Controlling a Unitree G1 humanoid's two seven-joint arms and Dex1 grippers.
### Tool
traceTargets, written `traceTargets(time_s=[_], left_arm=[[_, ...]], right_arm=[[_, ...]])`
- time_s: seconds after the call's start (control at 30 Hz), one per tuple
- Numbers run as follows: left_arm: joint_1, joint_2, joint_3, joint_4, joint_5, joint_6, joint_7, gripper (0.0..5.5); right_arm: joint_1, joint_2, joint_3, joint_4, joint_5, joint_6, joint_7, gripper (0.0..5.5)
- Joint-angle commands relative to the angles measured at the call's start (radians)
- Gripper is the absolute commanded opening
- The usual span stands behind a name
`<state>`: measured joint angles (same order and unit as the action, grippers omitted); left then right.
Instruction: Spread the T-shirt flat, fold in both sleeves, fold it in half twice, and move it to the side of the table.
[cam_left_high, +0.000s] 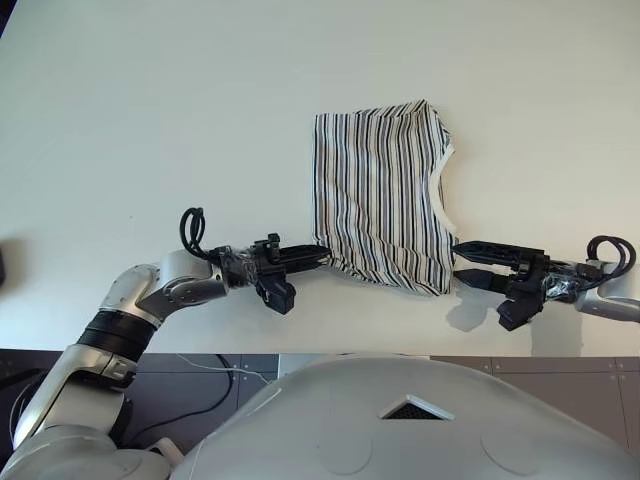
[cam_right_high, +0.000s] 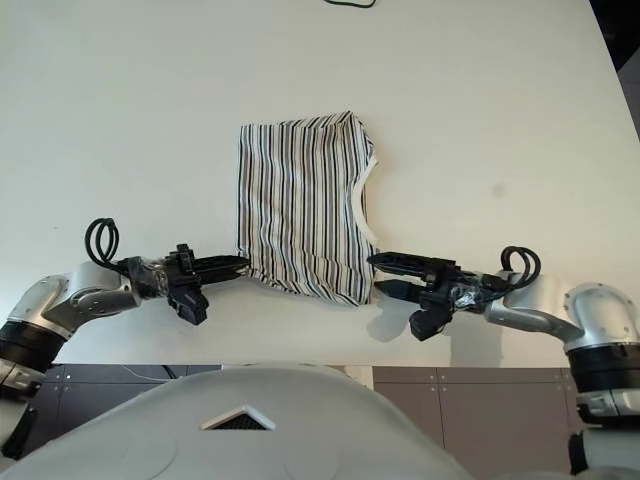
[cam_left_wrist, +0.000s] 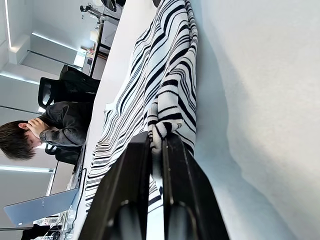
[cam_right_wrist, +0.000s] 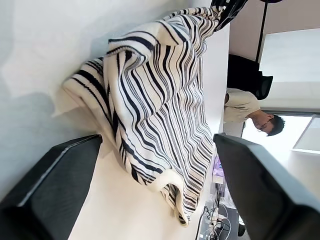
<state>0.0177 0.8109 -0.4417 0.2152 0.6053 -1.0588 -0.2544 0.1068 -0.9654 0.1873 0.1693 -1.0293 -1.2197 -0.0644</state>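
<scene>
Left end effector (cam_left_high: 322, 256): lower middle of the left eye frame, close to the near edge of the white tabletop (cam_left_high: 150, 120). Its two fingers (cam_left_wrist: 135, 170) are pressed together on the lower left corner of the T-shirt (cam_left_high: 380, 200), with a small bunch of striped cloth pinched between the tips.
Right end effector (cam_left_high: 462, 263): lower right of the same frame, about level with the other one. Its fingers are spread wide and grip nothing. The tips sit just beside the T-shirt's lower right corner, one higher in the frame and one lower. Whether either tip touches the cloth cannot be told.
T-shirt: centre of the frame, between the two end effectors. It has black and white stripes running up and down the frame and is folded into a tall panel. The upper edge is rumpled and rises to a small peak at the upper right. The lower edge slants down toward the right.
Neckline trim (cam_left_high: 443, 185): a plain white band curving along the panel's right edge.
Lower right corner (cam_right_wrist: 85, 85): layered cloth, curled a little off the tabletop, with shadow beneath.
Cable (cam_right_high: 350, 3): dark, at the top edge of the right eye frame, well apart from the T-shirt.
</scene>
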Motion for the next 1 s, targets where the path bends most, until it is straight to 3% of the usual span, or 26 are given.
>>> traceTargets(time_s=[0.03, 0.27, 0.43, 1.0], left_arm=[[0.025, 0.034, -0.067, 0.088, 0.129, 0.030, -0.069, 0.15], [0.041, 0.095, -0.054, -0.046, 0.009, 0.064, -0.168, 0.15], [0.023, 0.005, -0.091, 0.068, 0.114, 0.088, -0.109, 0.15], [-0.006, 0.015, -0.130, 0.184, 0.189, 0.015, 0.015, 0.15]], right_arm=[[-0.007, 0.022, 0.137, 0.027, -0.201, 0.065, -0.016, 4.14], [0.007, -0.029, 0.202, -0.051, -0.162, 0.091, -0.063, 4.14], [0.029, -0.067, 0.217, -0.081, -0.122, 0.094, -0.054, 4.14], [0.006, -0.086, 0.264, -0.054, 0.111, 0.148, 0.180, 0.71]])
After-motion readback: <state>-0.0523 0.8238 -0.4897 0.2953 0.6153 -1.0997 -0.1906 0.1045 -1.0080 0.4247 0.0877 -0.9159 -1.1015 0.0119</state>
